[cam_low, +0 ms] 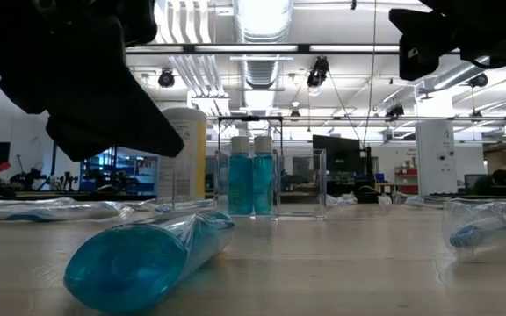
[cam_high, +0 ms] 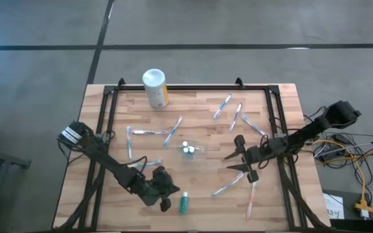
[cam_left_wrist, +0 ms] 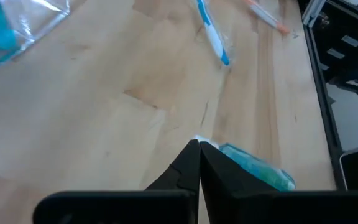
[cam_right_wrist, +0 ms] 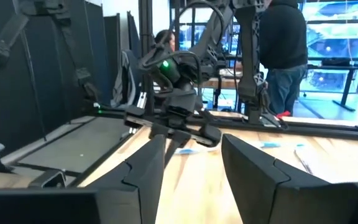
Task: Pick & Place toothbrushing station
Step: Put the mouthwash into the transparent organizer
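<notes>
Fingers of the left gripper (cam_high: 165, 202) are pressed together with nothing between them, their tips just beside the white cap end of a teal tube (cam_high: 184, 203) lying near the tabletop's (cam_high: 274, 213) 6 o'clock edge. In the high view the tube sits at about 3 o'clock from those fingers, its long axis running roughly 12 to 6 o'clock with the cap toward 12. The left arm is plainly the nearer one.

At the tabletop's centre stands a clear cup (cam_high: 191, 151) already holding three teal tubes upright. Toothbrushes (cam_high: 228, 188) lie scattered around it, several toward 1 and 2 o'clock, others toward 10 o'clock and 5 o'clock. A white canister (cam_high: 155, 88) with a yellow label stands near the 12 o'clock edge.

The right gripper (cam_high: 241, 160) hovers at about 3 o'clock from the cup, fingers spread and empty.

The left wrist view shows the closed fingertips (cam_left_wrist: 199, 163) nearly meeting the tube's end, which the high view leaves unclear. The low view shows the tube (cam_low: 148, 254) lying flat inside a clear wrapper. The right wrist view shows a person standing beyond the tabletop.
</notes>
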Available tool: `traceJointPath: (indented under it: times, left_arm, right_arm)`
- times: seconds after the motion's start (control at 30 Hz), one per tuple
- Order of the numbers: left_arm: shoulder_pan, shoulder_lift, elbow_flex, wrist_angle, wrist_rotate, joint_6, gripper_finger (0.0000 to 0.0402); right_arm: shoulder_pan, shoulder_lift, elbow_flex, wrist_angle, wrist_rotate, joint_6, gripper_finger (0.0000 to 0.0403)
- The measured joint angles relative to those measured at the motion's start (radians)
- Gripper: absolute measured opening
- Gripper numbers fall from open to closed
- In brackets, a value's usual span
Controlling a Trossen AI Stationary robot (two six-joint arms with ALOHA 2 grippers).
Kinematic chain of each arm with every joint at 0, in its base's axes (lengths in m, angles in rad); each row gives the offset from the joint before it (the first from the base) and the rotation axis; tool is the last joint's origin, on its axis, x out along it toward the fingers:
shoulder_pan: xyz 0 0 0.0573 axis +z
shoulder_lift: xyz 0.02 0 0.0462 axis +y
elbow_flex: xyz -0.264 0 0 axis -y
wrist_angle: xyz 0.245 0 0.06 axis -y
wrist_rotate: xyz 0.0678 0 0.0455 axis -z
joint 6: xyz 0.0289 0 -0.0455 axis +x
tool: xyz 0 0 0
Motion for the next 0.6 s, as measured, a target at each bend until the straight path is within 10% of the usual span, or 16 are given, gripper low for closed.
traceJointPath:
  times: [0.27,0.6]
  left_arm:
    - [0.0,0.156,0.191,-0.062,0.033,-0.104,0.0024]
    - [-0.004,0.358,0.707,-0.65,0.14,-0.18,0.0138]
  right_arm:
    - [0.0,0.021,0.0,-0.003,-0.001,0.065,0.0146]
    - [0.007,0.026,0.0,-0.03,-0.011,0.153,0.0146]
